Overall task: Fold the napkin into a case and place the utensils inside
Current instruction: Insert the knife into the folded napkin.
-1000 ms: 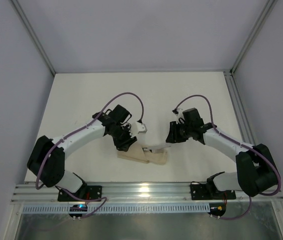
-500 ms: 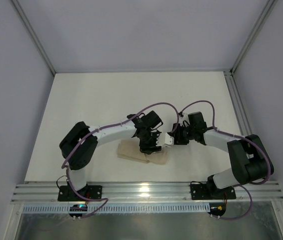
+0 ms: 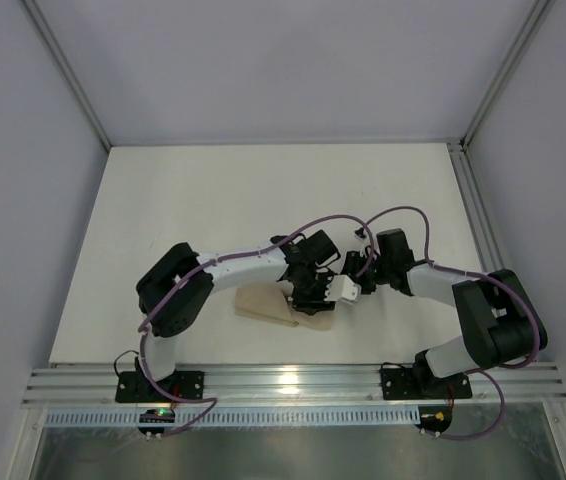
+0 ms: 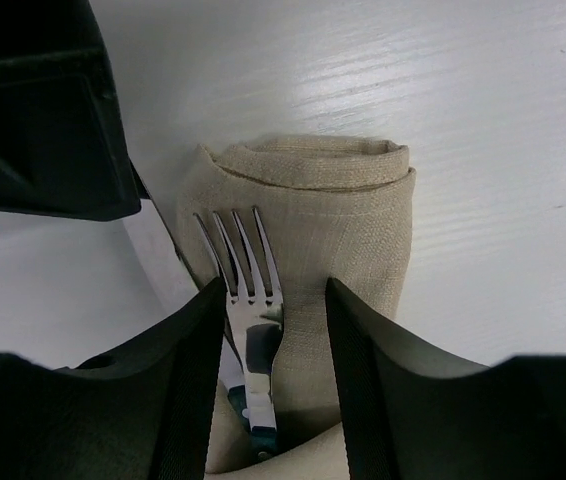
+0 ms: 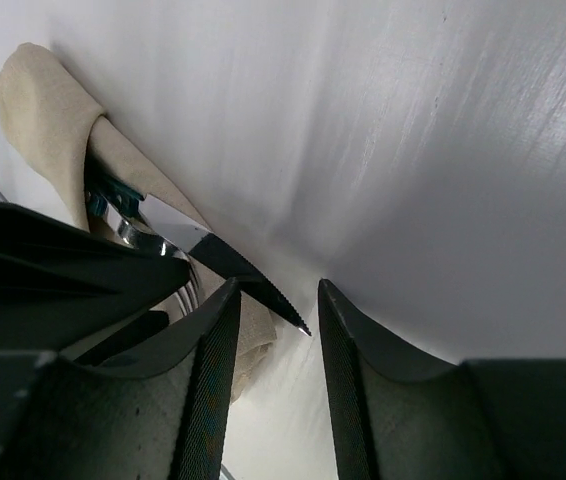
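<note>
One fork (image 4: pixel 250 320) on case (image 4: pixel 353 230) (folded), table (image 4: pixel 463 100) edge near

Left arm (image 3: pixel 243 265) and right arm (image 3: pixel 433 282) nearly touch above the case (image 3: pixel 263 305)

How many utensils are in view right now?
2. The fork lies on the napkin at the left tool; the knife pokes its serrated tip out beside the napkin at the right tool. Handles mostly hidden.
</note>
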Robot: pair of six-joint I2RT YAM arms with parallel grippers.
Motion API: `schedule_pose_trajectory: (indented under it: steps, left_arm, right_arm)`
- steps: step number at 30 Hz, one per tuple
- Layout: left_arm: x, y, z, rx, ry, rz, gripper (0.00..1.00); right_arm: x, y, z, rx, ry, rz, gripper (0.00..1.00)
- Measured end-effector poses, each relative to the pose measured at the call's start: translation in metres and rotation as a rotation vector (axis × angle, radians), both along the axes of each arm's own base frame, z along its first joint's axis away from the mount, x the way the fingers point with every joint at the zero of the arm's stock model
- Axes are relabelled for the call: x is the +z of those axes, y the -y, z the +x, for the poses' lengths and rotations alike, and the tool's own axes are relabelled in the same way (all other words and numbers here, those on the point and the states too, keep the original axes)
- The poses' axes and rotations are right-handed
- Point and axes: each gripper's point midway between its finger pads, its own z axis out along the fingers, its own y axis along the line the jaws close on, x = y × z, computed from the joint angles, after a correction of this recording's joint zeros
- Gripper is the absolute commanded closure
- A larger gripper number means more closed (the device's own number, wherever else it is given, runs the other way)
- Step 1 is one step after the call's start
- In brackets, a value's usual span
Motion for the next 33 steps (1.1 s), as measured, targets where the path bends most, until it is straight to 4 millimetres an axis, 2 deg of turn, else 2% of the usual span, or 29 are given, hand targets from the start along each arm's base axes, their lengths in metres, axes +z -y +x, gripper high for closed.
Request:
schedule_pose_trajectory:
  steps: [3, 6, 9, 22, 33]
  left_arm:
    - [-0.008, -0.002, 0.000, 0.002, -0.004, 0.020, 0.57]
    - [-0.009, -0.002, 0.003, 0.007, 0.004, 0.023, 0.67]
    - [-0.009, -0.001, 0.005, 0.010, 0.013, 0.022, 0.67]
    - [-0.009, -0.002, 0.005, 0.044, 0.007, 0.029, 1.00]
    - [0.020, -0.001, 0.002, 0.093, -0.001, -0.029, 1.00]
  right_arm:
    - [-0.001, 0.000, -0.001, 0.000, -0.003, 0.001, 0.66]
    - [-0.003, 0.001, -0.004, -0.001, -0.013, -0.003, 0.73]
    - [-0.002, 0.001, -0.005, 0.001, -0.019, 0.004, 0.75]
    - [0.012, 0.000, -0.007, 0.003, 0.000, 0.026, 0.85]
    - [0.024, 0.002, -0.017, 0.004, -0.003, 0.026, 0.86]
